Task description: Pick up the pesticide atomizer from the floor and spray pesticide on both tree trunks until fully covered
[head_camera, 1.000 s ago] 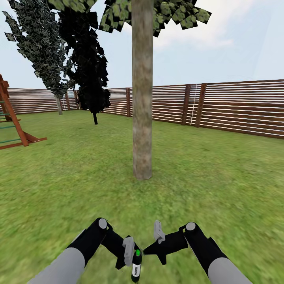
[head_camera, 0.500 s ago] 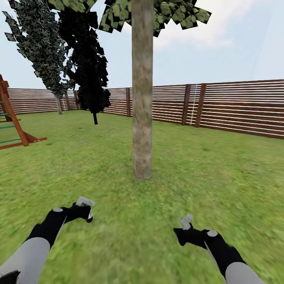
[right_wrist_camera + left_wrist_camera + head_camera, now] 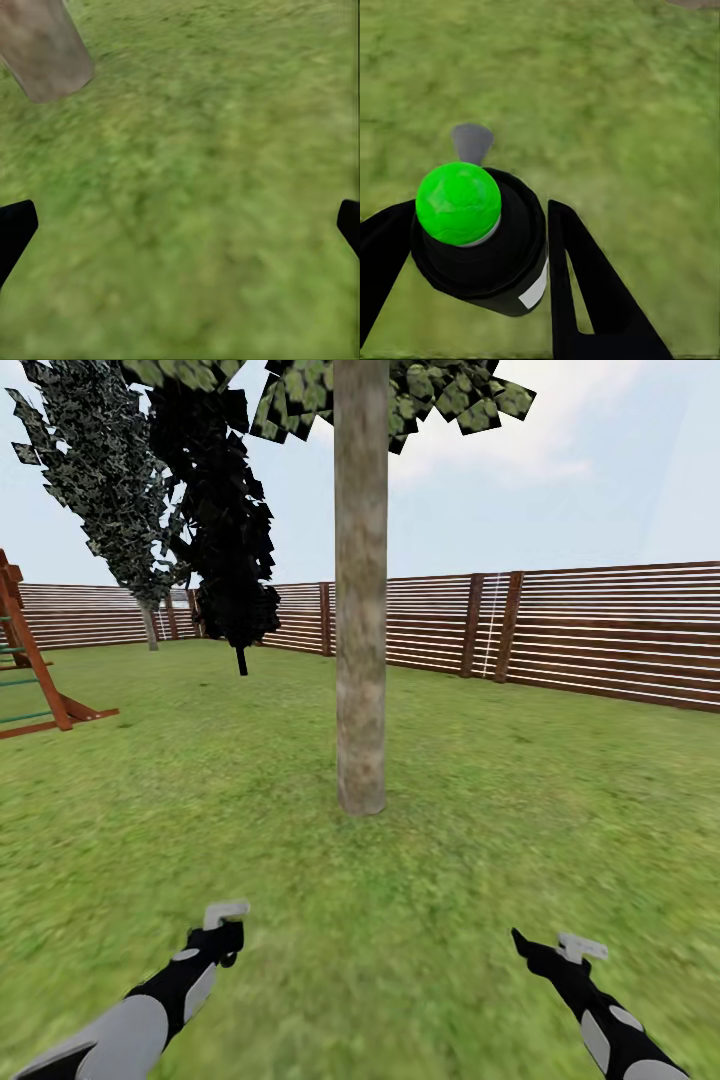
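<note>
Left gripper (image 3: 484, 259) clamping atomizer (image 3: 476, 232), right gripper (image 3: 180, 225) spread wide, trunk (image 3: 360, 610) ahead, grass (image 3: 500, 810) between

tree trunk (image 3: 360, 610) ahead on lawn (image 3: 520, 800), fence (image 3: 600, 635) behind, playset (image 3: 30, 660) far left

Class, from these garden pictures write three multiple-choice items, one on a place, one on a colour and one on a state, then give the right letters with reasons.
1. Where does the grey-brown tree trunk stand?
A. Straight ahead on the lawn
B. Behind the fence
C. Under the playset

2. What colour is the knob on the sprayer?
A. Blue
B. Green
C. Yellow

3. What is the state of the right gripper?
A. Shut on a branch
B. Shut on the sprayer
C. Open over grass

Answers: 1 A, the trunk rises from the grass in front of the fence. 2 B, its rounded top is bright green. 3 C, its fingers stand wide apart with grass between.
</note>
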